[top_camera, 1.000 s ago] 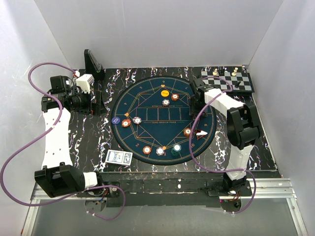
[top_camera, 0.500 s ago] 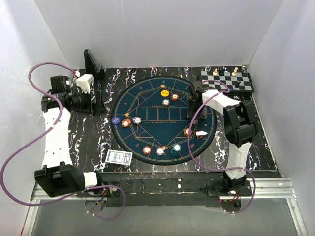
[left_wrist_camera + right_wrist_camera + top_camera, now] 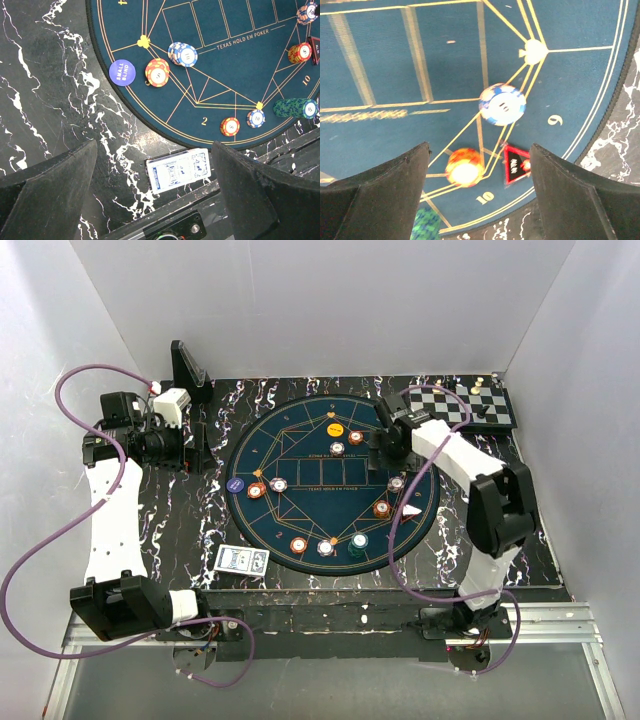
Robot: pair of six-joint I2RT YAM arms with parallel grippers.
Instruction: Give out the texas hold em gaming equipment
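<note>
Poker chips lie spread over the round dark-blue mat (image 3: pixel 300 425). My right gripper (image 3: pixel 384 450) hangs open over the mat's right side with nothing between its fingers. Below it on the mat lie a blue-and-white chip (image 3: pixel 502 104), an orange chip (image 3: pixel 464 167) and a red-edged triangular marker (image 3: pixel 516 164). A teal chip stack (image 3: pixel 358 542) sits near the front rim. My left gripper (image 3: pixel 196 448) stands open above the marbled table, left of the mat. The blue-backed card deck (image 3: pixel 178 170) lies flat by the near edge. A purple small-blind chip (image 3: pixel 122 72) rests at the mat's left rim.
A chessboard (image 3: pixel 465 405) with pieces sits at the back right corner. A black stand (image 3: pixel 188 365) rises at the back left. The arms' black base rail (image 3: pixel 330 610) runs along the near edge, just in front of the card deck.
My right gripper has opened and swung left toward the mat's far side. A blue-and-white chip now shows on the mat where the arm was. The left arm has not moved.
</note>
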